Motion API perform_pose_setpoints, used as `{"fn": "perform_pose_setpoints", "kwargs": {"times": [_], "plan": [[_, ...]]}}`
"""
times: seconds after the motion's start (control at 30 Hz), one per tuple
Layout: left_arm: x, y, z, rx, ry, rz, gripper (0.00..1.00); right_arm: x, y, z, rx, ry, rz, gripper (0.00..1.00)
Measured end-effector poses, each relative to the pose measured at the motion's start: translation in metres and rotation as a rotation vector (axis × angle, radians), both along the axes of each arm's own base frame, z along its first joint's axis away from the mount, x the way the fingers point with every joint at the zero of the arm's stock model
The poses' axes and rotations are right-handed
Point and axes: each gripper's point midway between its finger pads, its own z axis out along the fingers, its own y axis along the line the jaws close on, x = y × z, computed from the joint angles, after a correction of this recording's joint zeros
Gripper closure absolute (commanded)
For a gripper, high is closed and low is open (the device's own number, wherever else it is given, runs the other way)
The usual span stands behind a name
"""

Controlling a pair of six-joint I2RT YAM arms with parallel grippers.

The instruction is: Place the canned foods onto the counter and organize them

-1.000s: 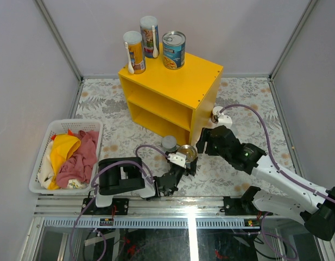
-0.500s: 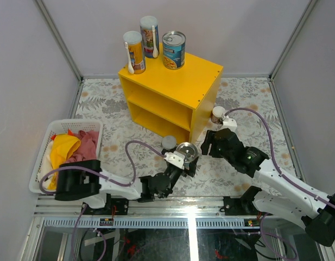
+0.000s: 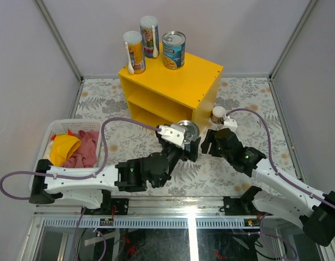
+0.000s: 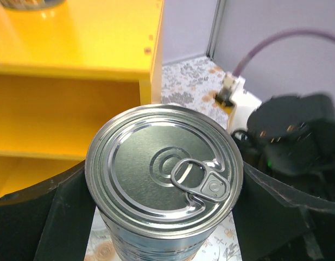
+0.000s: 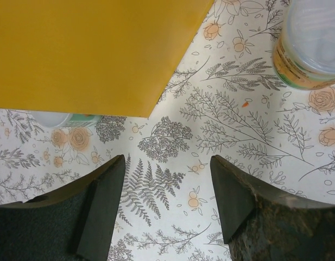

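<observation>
My left gripper (image 3: 188, 142) is shut on a wide steel pull-tab can (image 3: 187, 130) and holds it raised by the front right corner of the yellow counter (image 3: 202, 73). In the left wrist view the can (image 4: 164, 174) fills the space between the jaws of the left gripper (image 4: 163, 217). Two tall tubes (image 3: 134, 51) (image 3: 149, 36) and a blue-labelled steel can (image 3: 174, 49) stand on the counter's top. My right gripper (image 3: 206, 142) is open and empty over the floral table (image 5: 166, 190). A short pale-lidded can (image 3: 218, 114) stands right of the counter and shows in the right wrist view (image 5: 314, 43). Another pale-lidded can (image 5: 64, 119) peeks from under the counter's edge.
A white laundry basket (image 3: 39, 163) with clothes sits at the left front. The two arms are close together in front of the counter's right side. The enclosure walls stand behind and to both sides.
My left arm has stretched out and lifted the steel can from low near the table up toward the counter's front right corner. The right gripper shifted slightly toward the short can.
</observation>
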Motion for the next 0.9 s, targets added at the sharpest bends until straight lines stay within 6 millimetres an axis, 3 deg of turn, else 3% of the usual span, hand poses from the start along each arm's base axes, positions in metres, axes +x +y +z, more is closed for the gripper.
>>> {"fn": "perform_pose_setpoints", "kwargs": {"times": [0.2, 0.3, 0.43, 0.63, 0.9], "plan": [[0.019, 0.018, 0.069, -0.015, -0.027, 0.055, 1.00, 0.003, 0.002, 0.002, 0.012, -0.010, -0.005, 0.29], [0.041, 0.036, 0.098, -0.016, -0.052, 0.124, 1.00, 0.004, 0.001, 0.002, 0.011, -0.011, -0.009, 0.29], [0.073, 0.054, 0.123, 0.001, -0.075, 0.216, 1.00, 0.006, -0.001, 0.003, 0.010, -0.013, -0.020, 0.29], [0.124, 0.070, 0.136, 0.038, -0.088, 0.315, 1.00, 0.015, -0.003, 0.016, 0.026, -0.038, -0.041, 0.29], [0.185, 0.097, 0.129, 0.070, -0.069, 0.402, 1.00, 0.024, -0.005, 0.032, 0.037, -0.070, -0.056, 0.28]]}}
